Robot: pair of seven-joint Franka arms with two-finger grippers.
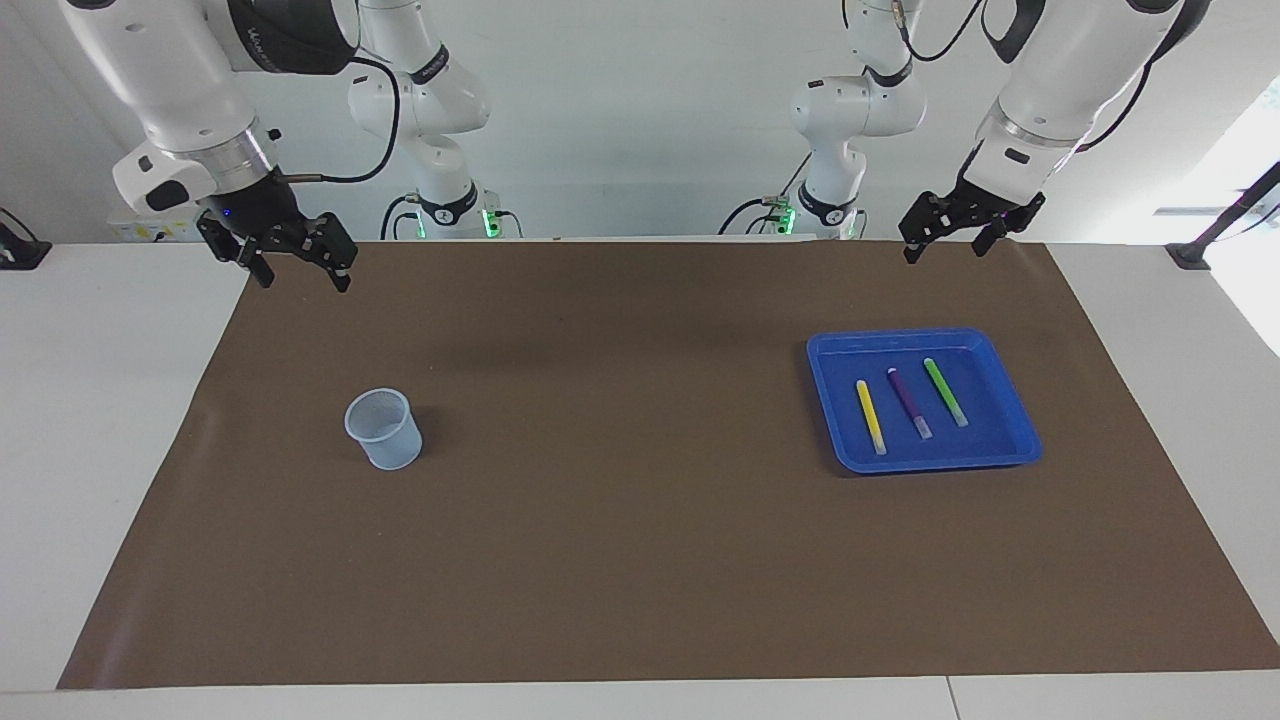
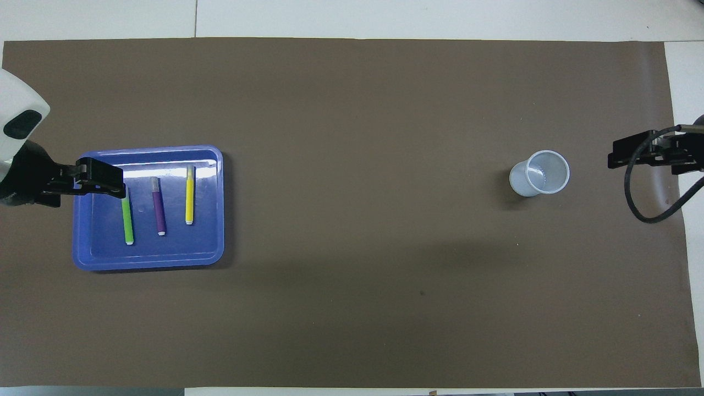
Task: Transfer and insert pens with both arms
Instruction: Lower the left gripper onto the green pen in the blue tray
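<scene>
**Start state: pens in tray, both tools idle**

Three slim pens lay side by side, not touching, in a shallow blue plastic tray (image 1: 1010,455) toward the left arm's end of the brown-papered worktop (image 1: 620,560): yellow pen (image 1: 870,416), purple pen (image 1: 909,402), green pen (image 1: 945,392). Spacing probably left so fingers can drop on either side of one pen. A pale plastic cup (image 1: 383,428) stood upright toward the right arm's end, well apart from the tray; judged to be the insertion target, which would explain needing a handover between arms.

Left tool (image 1: 942,244) hung raised, fingers apart, empty, over the tray area; the tray and pens lay roughly below it, untouched. Right tool (image 1: 300,268) hung likewise, fingers apart, empty, waiting, with the cup roughly below it. No pen lifted yet
</scene>
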